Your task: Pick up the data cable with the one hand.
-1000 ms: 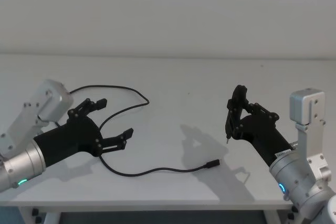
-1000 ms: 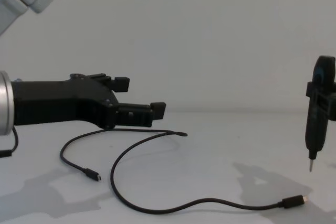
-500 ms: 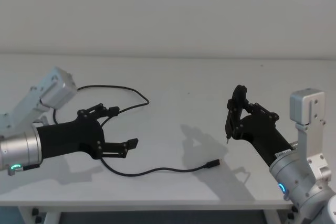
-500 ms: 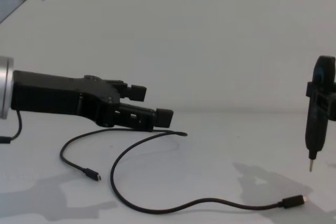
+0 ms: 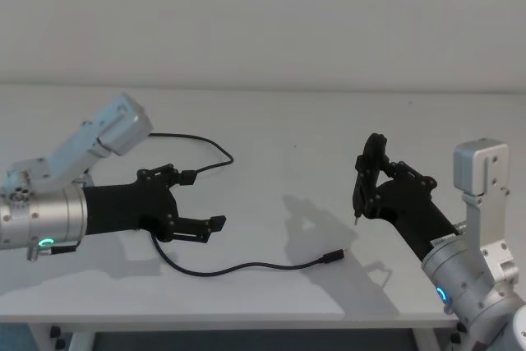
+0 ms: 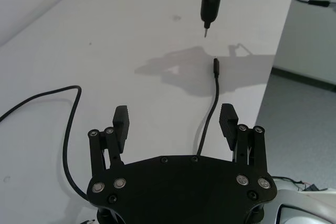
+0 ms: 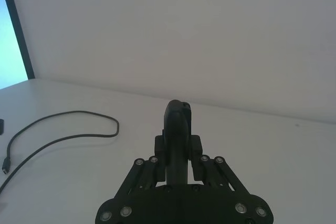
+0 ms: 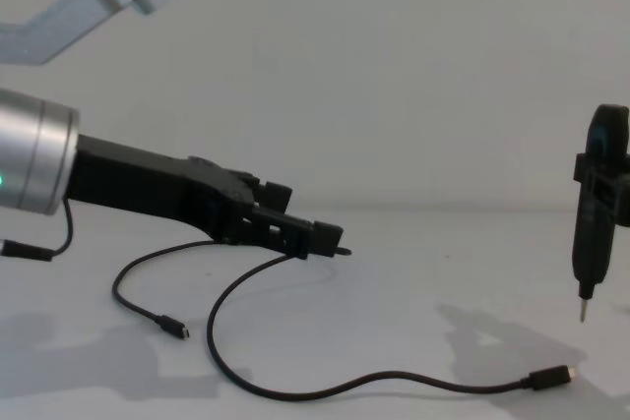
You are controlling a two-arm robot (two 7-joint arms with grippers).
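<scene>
Left claw (image 5: 203, 199) lower over looped data cable (image 5: 246, 266)

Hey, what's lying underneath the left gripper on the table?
The data cable lies on the white table under the open left gripper, running out between its fingers toward its plug. The stretch beneath the gripper's black body is covered.

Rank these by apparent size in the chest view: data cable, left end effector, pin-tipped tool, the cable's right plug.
1. data cable, by span.
2. left end effector, open; enlarged by nearness.
3. pin-tipped tool, in the right end effector.
4. right plug, smallest.
</scene>
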